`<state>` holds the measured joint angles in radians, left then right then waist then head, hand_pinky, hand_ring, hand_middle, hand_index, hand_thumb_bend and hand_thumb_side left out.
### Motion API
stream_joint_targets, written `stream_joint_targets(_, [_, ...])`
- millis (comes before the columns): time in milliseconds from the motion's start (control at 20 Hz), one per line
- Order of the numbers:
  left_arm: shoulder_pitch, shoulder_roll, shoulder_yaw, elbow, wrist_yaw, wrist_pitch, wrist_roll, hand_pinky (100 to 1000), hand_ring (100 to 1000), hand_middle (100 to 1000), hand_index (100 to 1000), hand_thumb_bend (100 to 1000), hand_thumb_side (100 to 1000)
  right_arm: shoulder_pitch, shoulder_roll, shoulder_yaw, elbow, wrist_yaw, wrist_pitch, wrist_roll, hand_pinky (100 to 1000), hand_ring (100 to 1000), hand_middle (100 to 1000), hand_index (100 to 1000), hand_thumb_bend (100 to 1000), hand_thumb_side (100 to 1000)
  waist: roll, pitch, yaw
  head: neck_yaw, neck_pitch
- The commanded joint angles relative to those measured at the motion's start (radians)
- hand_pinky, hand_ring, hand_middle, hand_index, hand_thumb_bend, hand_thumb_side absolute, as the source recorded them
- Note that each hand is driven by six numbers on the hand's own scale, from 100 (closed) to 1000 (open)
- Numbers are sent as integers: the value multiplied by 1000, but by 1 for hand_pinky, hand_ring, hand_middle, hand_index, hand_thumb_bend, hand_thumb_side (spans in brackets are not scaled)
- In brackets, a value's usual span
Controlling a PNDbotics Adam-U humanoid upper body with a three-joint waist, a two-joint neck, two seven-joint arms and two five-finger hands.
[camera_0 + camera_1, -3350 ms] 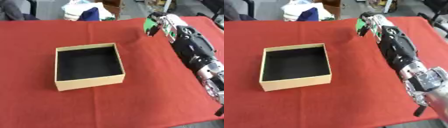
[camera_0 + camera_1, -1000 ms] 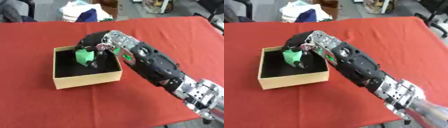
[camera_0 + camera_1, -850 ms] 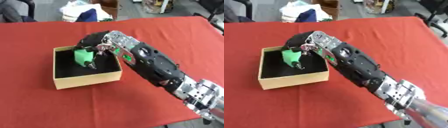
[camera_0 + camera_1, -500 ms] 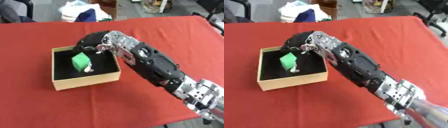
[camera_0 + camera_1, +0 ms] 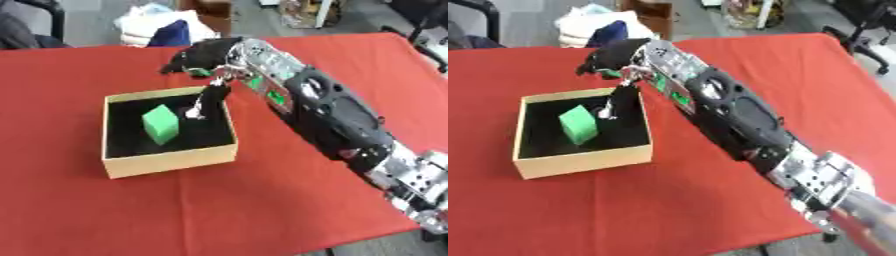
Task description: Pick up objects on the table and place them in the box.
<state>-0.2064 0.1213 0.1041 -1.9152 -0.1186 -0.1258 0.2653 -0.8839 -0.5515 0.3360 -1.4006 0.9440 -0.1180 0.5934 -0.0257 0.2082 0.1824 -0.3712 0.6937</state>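
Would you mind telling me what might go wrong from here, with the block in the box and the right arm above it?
The right hand hangs over the box's far wall, a finger pointing down inside. Pulling back low might catch the wall and drag the box across the red cloth. The green block sits tilted near that finger, so a sweep could knock it.

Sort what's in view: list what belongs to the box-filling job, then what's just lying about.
Part of the job:
- green block, lying inside the box
- box, tan walls, dark inside
- right hand, above the box's far right corner, holding nothing

Just lying about:
- pile of white and dark blue cloth beyond the table's far edge
- red tablecloth, only the work surface
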Motion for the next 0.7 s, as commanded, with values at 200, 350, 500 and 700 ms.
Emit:
stream_joint_targets(200, [-2, 9, 13, -11, 0, 0, 11, 853, 810, 608, 605, 100, 207, 7, -45, -173, -145, -104, 101, -99, 738, 774, 831, 1000, 100, 356, 12, -16, -28, 21, -5])
stream_joint_targets(350, [-1, 7, 15, -12, 1, 0, 13, 838, 809, 608, 607, 100, 209, 22, -27, -254, -226, -154, 149, -149, 692, 741, 816, 988, 100, 284, 20, -13, -48, 31, -6])
stream_joint_targets(500, [0, 5, 17, -11, 1, 1, 13, 835, 810, 609, 608, 100, 211, 50, -4, -343, -314, -209, 169, -203, 679, 731, 812, 982, 100, 259, 23, -11, -60, 39, -8])
stream_joint_targets(700, [-1, 4, 19, -12, 3, 0, 14, 816, 808, 609, 610, 100, 215, 108, 14, -457, -430, -280, 171, -275, 666, 717, 807, 973, 100, 264, 23, -8, -69, 46, -10])
